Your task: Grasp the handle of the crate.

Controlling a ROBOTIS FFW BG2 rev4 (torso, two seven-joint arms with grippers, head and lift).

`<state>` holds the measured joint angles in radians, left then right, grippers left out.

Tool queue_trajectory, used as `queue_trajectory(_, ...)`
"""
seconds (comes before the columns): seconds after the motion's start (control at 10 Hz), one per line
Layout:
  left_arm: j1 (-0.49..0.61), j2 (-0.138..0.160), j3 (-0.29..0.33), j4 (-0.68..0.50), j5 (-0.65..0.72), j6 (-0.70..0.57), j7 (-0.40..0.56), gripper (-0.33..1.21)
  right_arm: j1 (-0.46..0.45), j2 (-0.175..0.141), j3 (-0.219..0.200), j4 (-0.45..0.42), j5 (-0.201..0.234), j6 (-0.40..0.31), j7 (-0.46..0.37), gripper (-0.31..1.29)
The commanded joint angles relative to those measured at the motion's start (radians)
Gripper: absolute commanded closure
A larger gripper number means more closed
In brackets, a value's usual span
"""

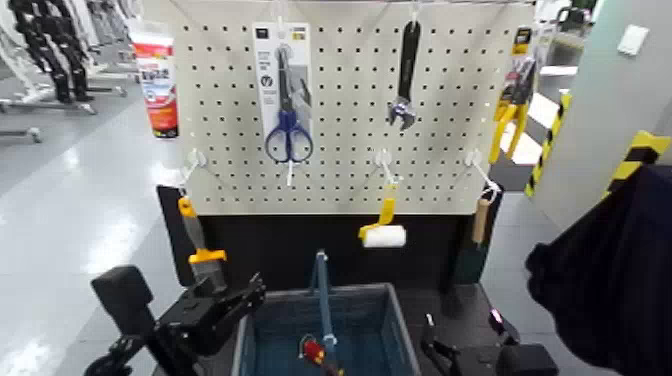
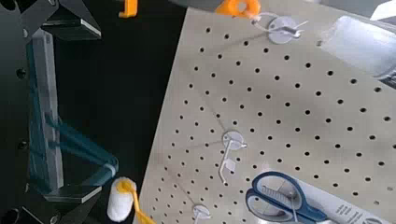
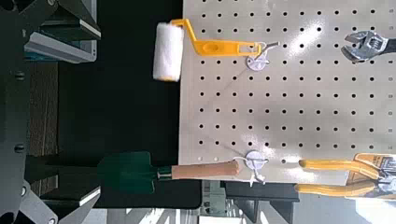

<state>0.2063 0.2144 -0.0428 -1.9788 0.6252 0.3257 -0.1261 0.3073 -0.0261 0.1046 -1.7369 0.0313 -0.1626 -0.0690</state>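
Crate | handle upright | between left end effector and right end effector

The head view looks forward and somewhat down from above, taking in the whole pegboard and the crate. Both wrist views look from much nearer, facing the board: the left toward its left part, the right toward its right. The head and right wrist views share the wrench; the head and left share the scissors.
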Motion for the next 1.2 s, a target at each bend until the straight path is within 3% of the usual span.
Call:
queue_trajectory(0.1, -0.047, 0.003, 0.004, 0.040, 0.240, 0.122, -0.006, 0.14, -0.001, 0.002, 0.000, 0.002, -0.005, 0.000, 0.000, 0.14)
queue_trajectory(0.4, -0.130, 0.026, 0.006, 0.127, 0.505, 0.294, -0.018, 0.14, 0.001, 0.003, -0.002, 0.004, -0.010, 0.000, 0.000, 0.14)
queue_trajectory(0.7, -0.219, 0.051, -0.020, 0.264, 0.677, 0.424, -0.064, 0.14, 0.001, 0.005, 0.000, 0.007, -0.016, -0.005, 0.000, 0.14)
queue_trajectory(1.2, -0.334, 0.060, -0.100, 0.453, 0.772, 0.441, -0.164, 0.15, -0.001, 0.005, 0.001, 0.013, -0.021, -0.011, 0.000, 0.14)
